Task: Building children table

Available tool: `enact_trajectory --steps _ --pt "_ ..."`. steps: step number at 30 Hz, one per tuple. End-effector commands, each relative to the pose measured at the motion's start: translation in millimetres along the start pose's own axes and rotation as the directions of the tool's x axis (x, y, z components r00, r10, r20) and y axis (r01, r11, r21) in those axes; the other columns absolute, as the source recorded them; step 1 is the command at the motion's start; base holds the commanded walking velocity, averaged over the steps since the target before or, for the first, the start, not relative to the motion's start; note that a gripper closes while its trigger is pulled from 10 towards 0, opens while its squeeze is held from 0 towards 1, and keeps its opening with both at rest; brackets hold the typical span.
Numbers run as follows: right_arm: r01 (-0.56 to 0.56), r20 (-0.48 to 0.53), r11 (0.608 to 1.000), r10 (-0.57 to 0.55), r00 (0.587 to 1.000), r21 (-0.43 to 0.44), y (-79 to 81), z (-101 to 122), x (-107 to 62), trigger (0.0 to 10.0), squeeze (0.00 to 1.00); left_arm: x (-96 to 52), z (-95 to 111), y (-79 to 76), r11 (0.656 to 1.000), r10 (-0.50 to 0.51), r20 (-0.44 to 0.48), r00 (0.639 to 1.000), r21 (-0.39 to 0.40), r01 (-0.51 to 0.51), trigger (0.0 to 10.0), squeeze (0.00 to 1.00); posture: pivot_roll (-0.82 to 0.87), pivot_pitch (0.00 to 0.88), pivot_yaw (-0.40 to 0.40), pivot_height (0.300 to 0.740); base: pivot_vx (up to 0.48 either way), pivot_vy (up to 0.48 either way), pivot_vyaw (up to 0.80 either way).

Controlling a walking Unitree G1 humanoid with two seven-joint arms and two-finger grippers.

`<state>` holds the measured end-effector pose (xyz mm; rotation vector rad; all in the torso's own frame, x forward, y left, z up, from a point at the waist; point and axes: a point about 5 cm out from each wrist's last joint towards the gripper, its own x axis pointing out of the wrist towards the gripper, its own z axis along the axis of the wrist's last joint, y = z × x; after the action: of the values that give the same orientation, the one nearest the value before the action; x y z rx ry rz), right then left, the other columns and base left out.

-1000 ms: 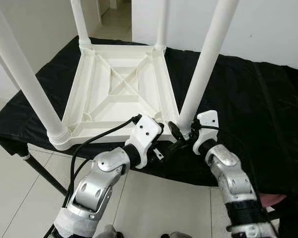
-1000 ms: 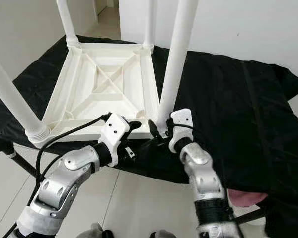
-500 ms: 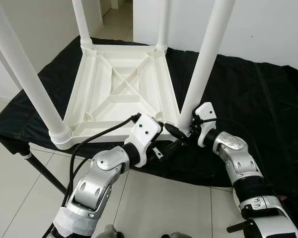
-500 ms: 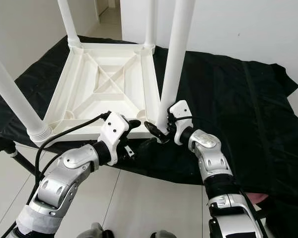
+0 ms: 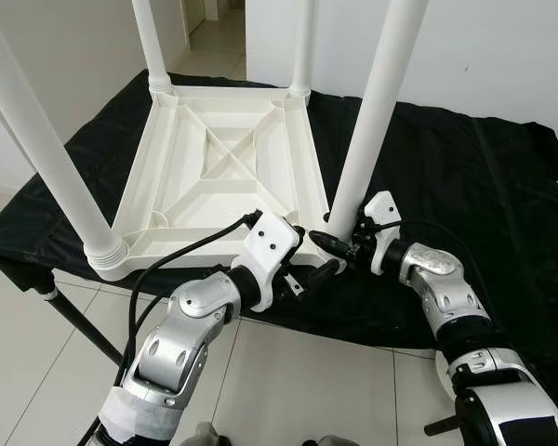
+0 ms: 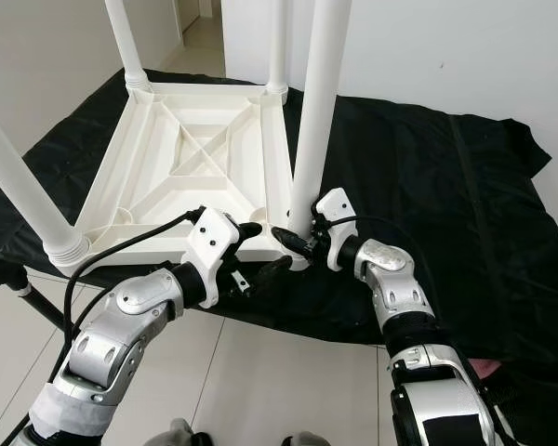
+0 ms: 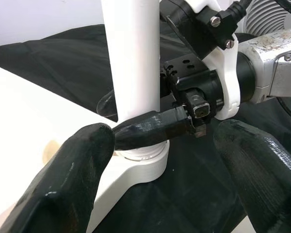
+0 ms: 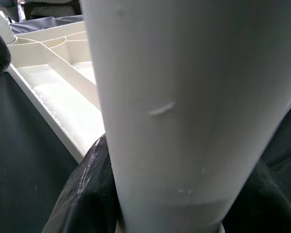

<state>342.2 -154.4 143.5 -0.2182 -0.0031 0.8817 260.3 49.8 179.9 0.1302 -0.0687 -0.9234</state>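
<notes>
Table [image 5: 214, 177], white plastic, lay upside down on a black cloth [image 5: 465, 186] spread over a stand, its underside ribs facing up and its four legs pointing toward the ceiling.

Nearest to me, my left gripper [image 5: 318, 272] hovered at the table's near right corner. Its two black fingers [image 7: 72, 179] were spread wide apart and gripped nothing; the corner socket sat in the gap ahead of them, and I could not tell whether either finger touched the plastic.

Just beyond, my right gripper [image 5: 338, 243] reached in from the right side, level with the base of the near right leg [image 5: 372, 111]. Its fingers were clamped around that leg just above the socket collar, one finger [image 7: 150, 128] wrapping across the front of the white tube and pressing against it. Through my right wrist camera the leg [image 8: 194, 111] stood very close, with dark fingers on both sides of it.

Further left, the near left leg [image 5: 46, 158] rose from its ringed collar at the other near corner. At the far edge stood the two remaining legs [image 5: 152, 42], upright in their corners, with a pale wall and a doorway behind.
</notes>
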Motion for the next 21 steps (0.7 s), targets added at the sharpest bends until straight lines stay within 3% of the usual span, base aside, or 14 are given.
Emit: enact_trajectory --steps 1,8,9,12,17,18,20,21 --pt "0.007 -0.039 1.0 -0.006 0.999 0.019 3.5 -9.7 -3.1 10.0 0.0 1.4 0.2 3.8 0.999 0.044 -0.007 0.999 0.004 -0.044 10.0 0.0 -0.07 0.044 0.014 0.74 0.0 0.0 0.0" --pt "0.136 -0.022 0.991 -0.136 0.99 0.018 1.1 -6.1 -3.4 10.0 0.0 2.1 0.0 2.2 0.999 0.039 -0.005 0.999 0.0 -0.039 10.0 0.0 -0.08 0.051 0.011 0.74 0.0 0.0 0.0" --pt "0.202 0.042 0.979 -0.203 0.978 0.026 9.5 2.7 -2.3 10.0 0.0 2.3 -0.3 1.1 0.999 0.036 -0.005 0.999 -0.003 -0.036 10.0 0.0 -0.09 0.057 0.011 0.74 0.0 0.0 0.0" --pt "0.272 0.093 0.962 -0.274 0.957 0.033 18.6 11.5 -1.7 10.0 0.0 2.7 -0.1 0.5 0.999 0.033 -0.004 0.999 -0.005 -0.033 10.0 0.0 -0.09 0.058 0.012 0.74 0.0 0.0 0.0" --pt "0.313 0.106 0.949 -0.316 0.943 0.045 21.7 14.6 -1.7 10.0 0.0 2.8 -0.1 0.2 0.999 0.032 -0.004 0.999 -0.006 -0.032 10.0 0.0 -0.09 0.061 0.01 0.74 0.0 0.0 0.0" --pt "0.413 0.096 0.907 -0.419 0.903 0.082 22.3 15.6 -2.7 10.0 0.0 2.9 -0.4 -0.3 1.0 0.03 -0.005 1.0 -0.008 -0.03 10.0 0.0 -0.1 0.065 0.012 0.74 0.0 0.0 0.0" --pt "0.413 0.096 0.907 -0.419 0.903 0.082 22.3 15.6 -2.7 10.0 0.0 2.9 -0.4 -0.3 1.0 0.03 -0.005 1.0 -0.008 -0.03 10.0 0.0 -0.1 0.065 0.012 0.74 0.0 0.0 0.0" --pt "0.628 0.028 0.765 -0.638 0.77 0.141 27.5 11.5 -6.9 10.0 0.0 3.2 -1.1 -1.9 1.0 0.025 -0.006 1.0 -0.013 -0.025 10.0 0.0 -0.1 0.072 0.008 0.74 0.0 0.0 0.0"
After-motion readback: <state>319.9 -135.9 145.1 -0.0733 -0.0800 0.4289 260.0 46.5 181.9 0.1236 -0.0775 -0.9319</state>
